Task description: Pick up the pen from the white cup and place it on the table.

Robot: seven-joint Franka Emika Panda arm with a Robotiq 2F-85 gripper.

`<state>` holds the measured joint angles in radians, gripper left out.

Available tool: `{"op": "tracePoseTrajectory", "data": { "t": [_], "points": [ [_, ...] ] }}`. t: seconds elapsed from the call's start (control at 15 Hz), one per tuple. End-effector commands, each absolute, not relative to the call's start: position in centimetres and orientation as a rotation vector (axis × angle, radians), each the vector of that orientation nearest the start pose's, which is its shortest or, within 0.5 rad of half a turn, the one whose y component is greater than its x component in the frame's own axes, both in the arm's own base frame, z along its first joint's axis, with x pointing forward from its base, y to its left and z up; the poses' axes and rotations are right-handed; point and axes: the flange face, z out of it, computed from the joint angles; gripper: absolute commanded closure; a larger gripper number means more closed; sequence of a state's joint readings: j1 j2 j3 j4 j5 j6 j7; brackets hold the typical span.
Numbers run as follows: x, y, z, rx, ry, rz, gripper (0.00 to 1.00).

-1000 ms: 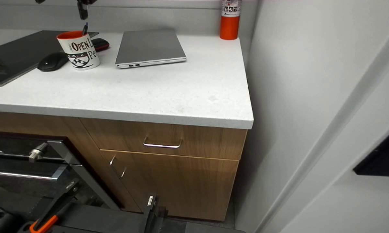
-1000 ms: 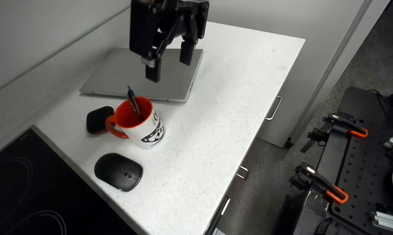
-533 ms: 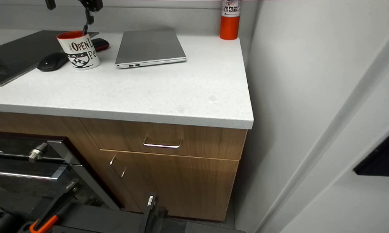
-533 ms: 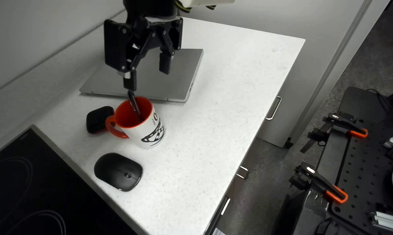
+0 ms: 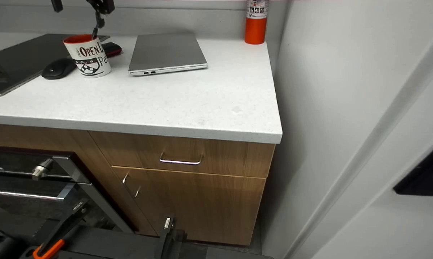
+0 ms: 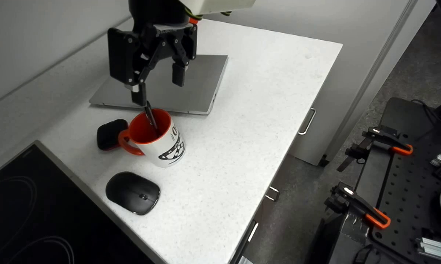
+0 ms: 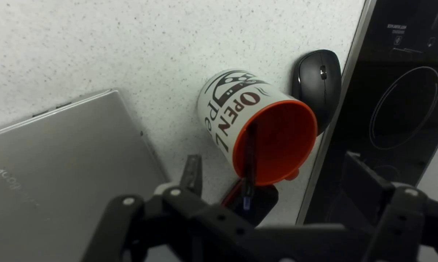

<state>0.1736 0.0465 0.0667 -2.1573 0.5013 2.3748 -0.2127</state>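
The gripper [image 6: 158, 92] has come down nearer the white mug [image 6: 162, 149], jaws apart; the pen [image 7: 249, 162] leans in the mug, its top between them in the wrist view; a grasp seems close.

The place reads as a kitchen with workshop hardware in it. In an exterior view, a black glass cooktop [image 6: 40, 216] with printed burner rings lies at eight o'clock; orange-handled clamps [image 6: 363, 205] grip a perforated black plate [image 6: 407, 209] at four. In an exterior view, an oven [image 5: 22, 185] sits between eight and nine, and a wood-grained cabinet [image 5: 202, 201] stands at six, under a white countertop [image 5: 184, 100].
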Motion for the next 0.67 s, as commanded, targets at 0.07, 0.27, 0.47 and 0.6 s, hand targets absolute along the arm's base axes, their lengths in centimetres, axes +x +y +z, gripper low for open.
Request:
{"op": "tracePoseTrajectory", "data": {
  "t": [0.07,0.27,0.47,0.6],
  "points": [
    [55.4,14.0,39.1,-2.737,-0.151,-0.236,0.0],
    [56.4,13.7,38.5,-2.737,-0.117,-0.242,0.0],
    [57.3,13.4,38.0,-2.718,-0.09,-0.23,0.0],
    [57.9,13.5,37.8,-2.698,-0.066,-0.238,0.0]
  ]
}}
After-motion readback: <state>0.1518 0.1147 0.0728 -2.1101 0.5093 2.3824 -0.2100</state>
